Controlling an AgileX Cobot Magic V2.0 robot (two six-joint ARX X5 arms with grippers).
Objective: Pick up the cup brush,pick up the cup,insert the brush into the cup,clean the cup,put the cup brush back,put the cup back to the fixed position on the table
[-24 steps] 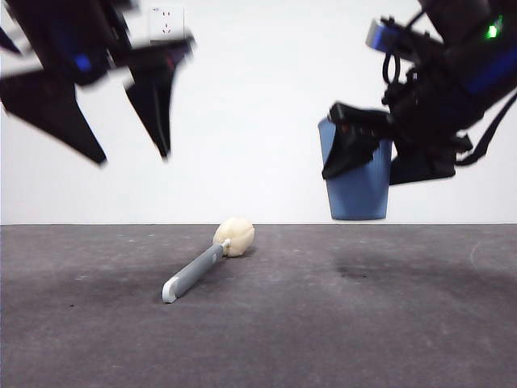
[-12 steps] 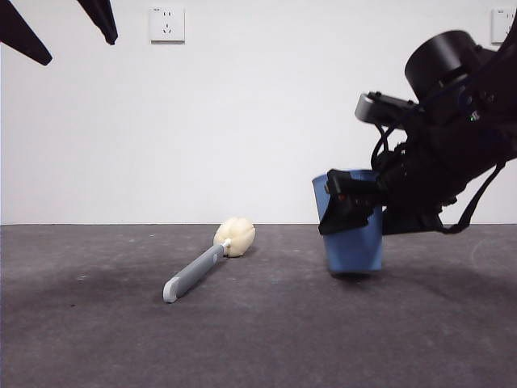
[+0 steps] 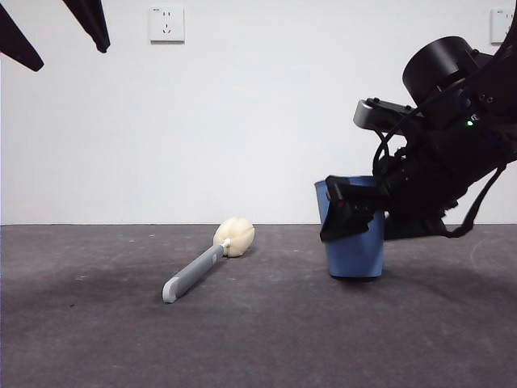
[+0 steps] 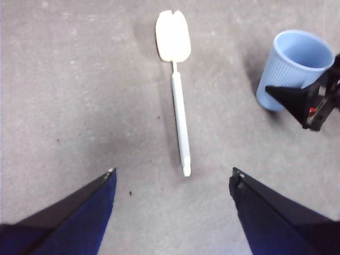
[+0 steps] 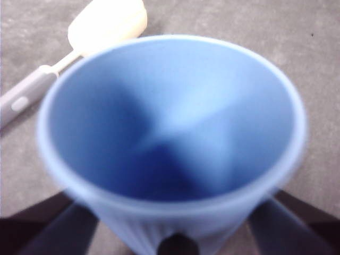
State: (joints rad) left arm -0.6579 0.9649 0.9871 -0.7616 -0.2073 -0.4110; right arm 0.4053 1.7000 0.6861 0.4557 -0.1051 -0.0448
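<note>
The cup (image 3: 354, 238) stands upright on the table (image 3: 258, 339), its base on the dark grey surface just in front of the white wall (image 3: 258, 113), with the right gripper (image 3: 367, 212) opening around its upper half. One black jaw crosses the ribbed blue side just below the smooth rim, and in the right wrist view the cup (image 5: 172, 138) fills the gap between the two jaws, its open mouth facing the camera and its inside blurred. The cup brush (image 3: 206, 263) lies flat on the table well to one side of the cup, untouched by either arm, its cream sponge head toward the wall and its grey handle running forward to a white tip. The left gripper (image 3: 52, 36) hangs high above the table, far from the cup on the brush's side, only its two black jaw tips showing. In the left wrist view the left gripper (image 4: 172, 178) has its jaws spread wide with nothing between them, the cup brush (image 4: 178, 95) lying on the table (image 4: 79, 95) beyond them and the cup (image 4: 292, 66) off to one side, between the other arm's jaws. A white wall socket (image 3: 166, 23) sits high on the wall above the brush.
</note>
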